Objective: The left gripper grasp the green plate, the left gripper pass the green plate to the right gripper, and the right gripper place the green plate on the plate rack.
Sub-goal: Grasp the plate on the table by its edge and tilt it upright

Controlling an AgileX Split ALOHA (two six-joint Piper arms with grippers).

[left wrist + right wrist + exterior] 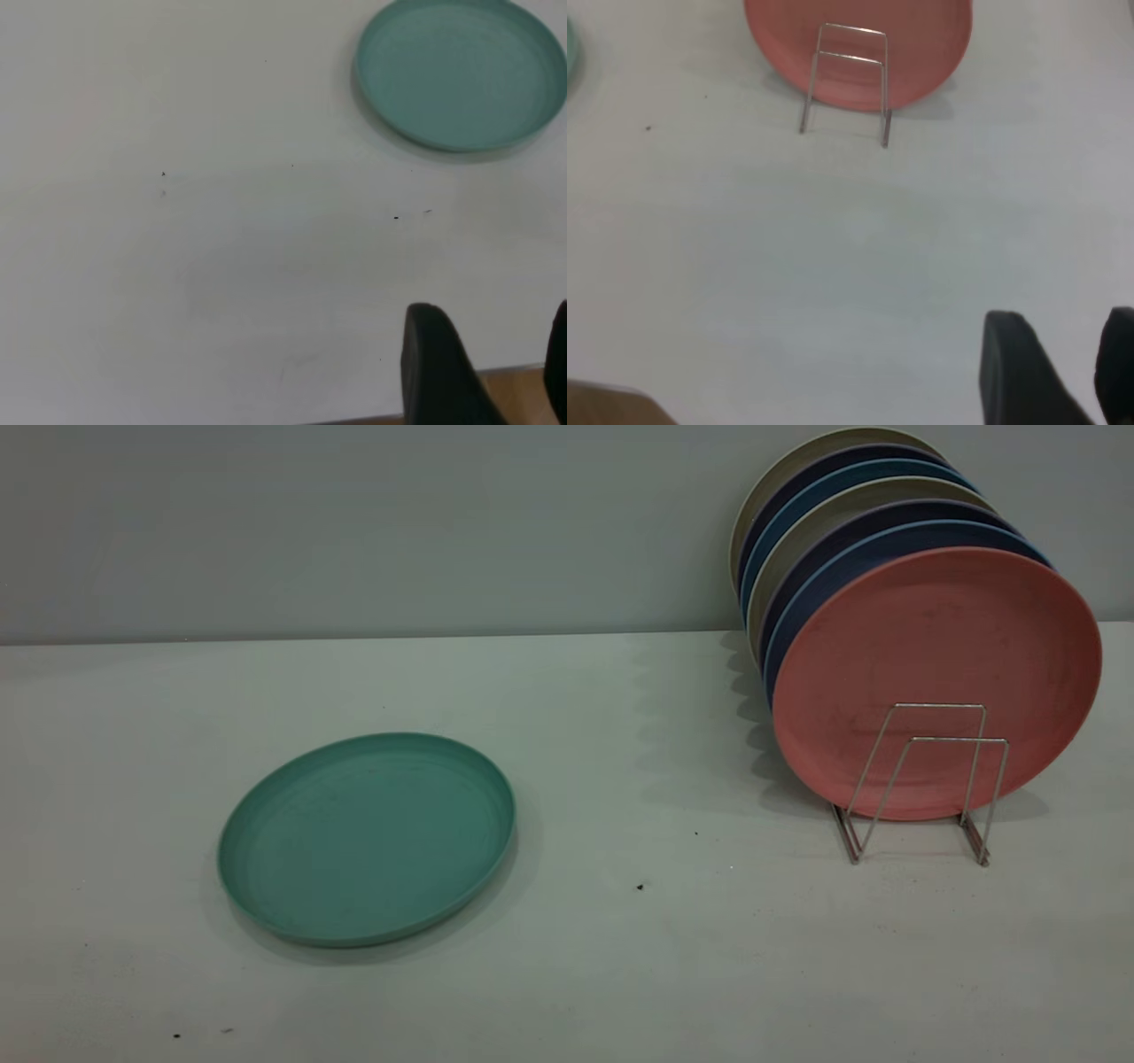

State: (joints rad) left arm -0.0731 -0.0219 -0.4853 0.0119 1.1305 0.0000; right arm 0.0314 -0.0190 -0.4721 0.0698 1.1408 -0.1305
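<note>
Green plate flat on the white table, both grippers held back near the table edge

A pale, lightly speckled table (620, 957) meets a plain grey wall (354, 522). The green plate (367, 838) lies flat, hollow side up, on the table's left half, well apart from the plate rack (921, 784) at the right; being round, it has no long axis. The rack's two front loops stand free before a salmon-pink plate (935, 646), which stands on edge with its face to the camera, blue and beige plates (828, 505) stacked behind it. The left gripper (496, 372) hangs over the near table edge, fingers apart, far from the plate. The right gripper (1063, 372) likewise shows parted fingers, well short of the rack
</note>
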